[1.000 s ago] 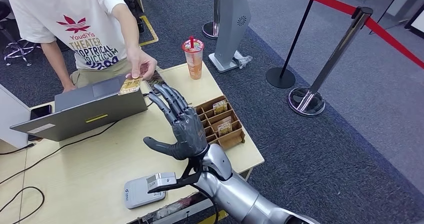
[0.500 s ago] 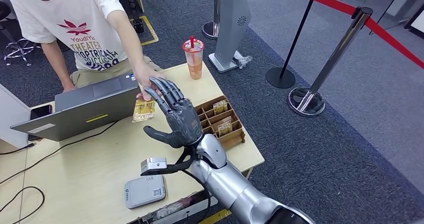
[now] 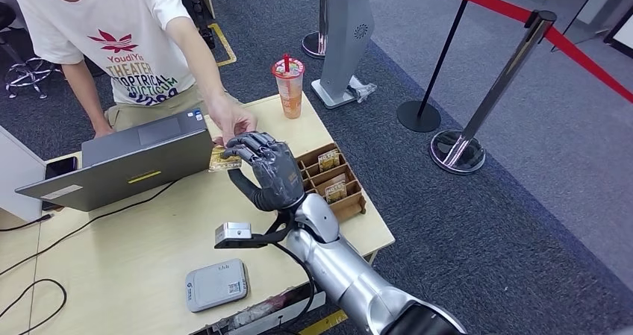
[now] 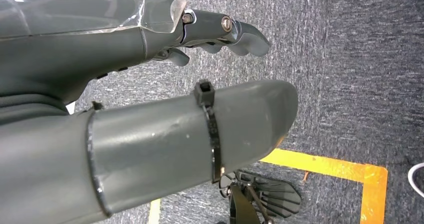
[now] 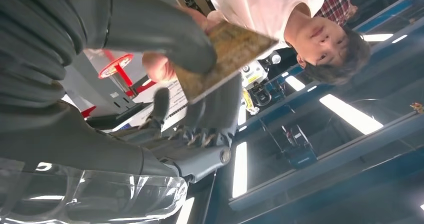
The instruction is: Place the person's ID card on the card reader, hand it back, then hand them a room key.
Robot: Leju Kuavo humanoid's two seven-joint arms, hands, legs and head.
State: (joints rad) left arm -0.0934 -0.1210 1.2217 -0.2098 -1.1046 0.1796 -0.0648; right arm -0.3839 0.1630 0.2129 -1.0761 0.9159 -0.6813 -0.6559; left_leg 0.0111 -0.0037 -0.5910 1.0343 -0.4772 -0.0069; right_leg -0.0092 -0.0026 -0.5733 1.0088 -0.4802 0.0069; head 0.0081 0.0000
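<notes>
The left robot hand (image 4: 220, 32) hangs over carpet, fingers curled on nothing. The reader (image 3: 216, 284) waits near the tabletop (image 3: 127, 238) front edge. Further right, the right robot hand (image 3: 270, 172) pinches the ID card (image 3: 224, 158) — the person's hand (image 3: 231, 119) seems to touch it too. It should firm the pinch before drawing back — then keep the card flat toward the reader.

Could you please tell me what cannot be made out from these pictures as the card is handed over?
- Card: print too small in the head view, blurred in the right wrist view.
- Person's hand: its hold on the card is hidden behind the right hand.
- Reader label: too small to read.
- Left hand: fingers partly hidden behind one another.
</notes>
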